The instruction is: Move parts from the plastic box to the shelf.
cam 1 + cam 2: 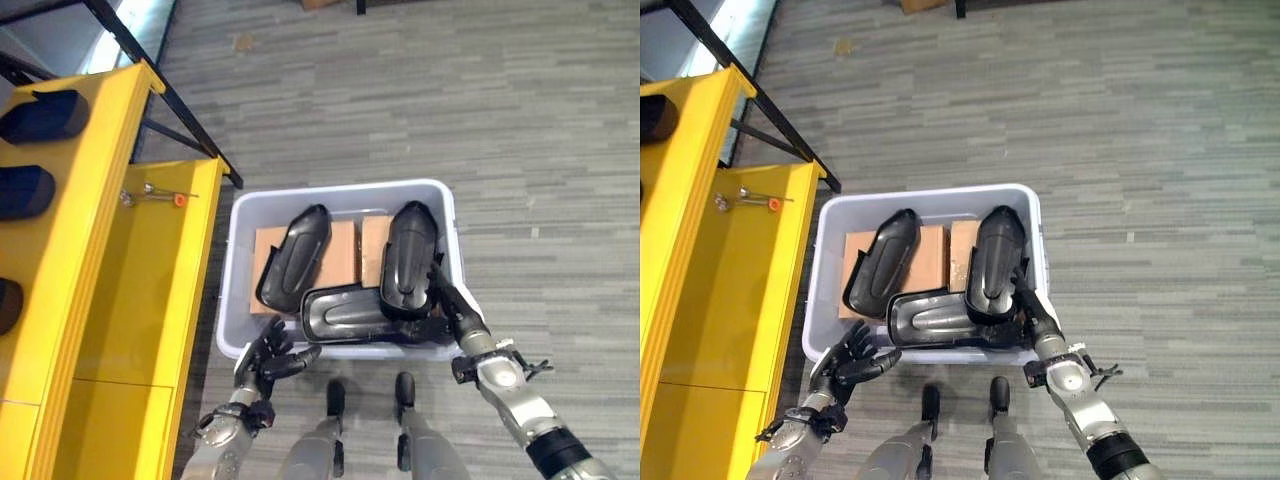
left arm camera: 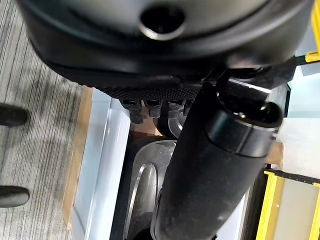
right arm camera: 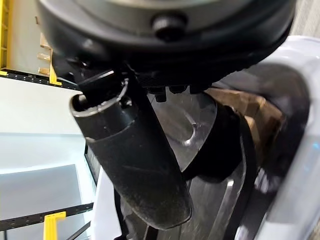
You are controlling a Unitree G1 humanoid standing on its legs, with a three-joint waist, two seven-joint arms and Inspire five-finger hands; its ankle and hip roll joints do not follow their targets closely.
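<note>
Two hands are working at the near rim of the plastic box (image 1: 232, 262), which is sitting on the floor (image 1: 520, 120) just in front of me. My left hand (image 1: 268, 362) is hovering at the box's near left corner, its fingers (image 1: 854, 345) spread apart and holding nothing. My right hand (image 1: 455, 312) is reaching over the near right corner into the box; its fingers are lying against the black parts there, but I cannot tell whether they are clamped on one.

Three black moulded parts are lying inside the box on brown cardboard (image 1: 345, 250). The nearest part (image 1: 345, 315) is lying crosswise along the near wall. The right part (image 1: 408, 258) is lying lengthwise with its near end overlapping the crosswise one. The left part (image 1: 293, 258) is lying tilted on the left.

To my left, the yellow shelf (image 1: 150, 300) is standing beside the box. Farther along its lower level, a small metal tool (image 1: 150, 192) with an orange bit is lying. On the upper level, dark parts (image 1: 40, 115) are sitting in a row.
</note>
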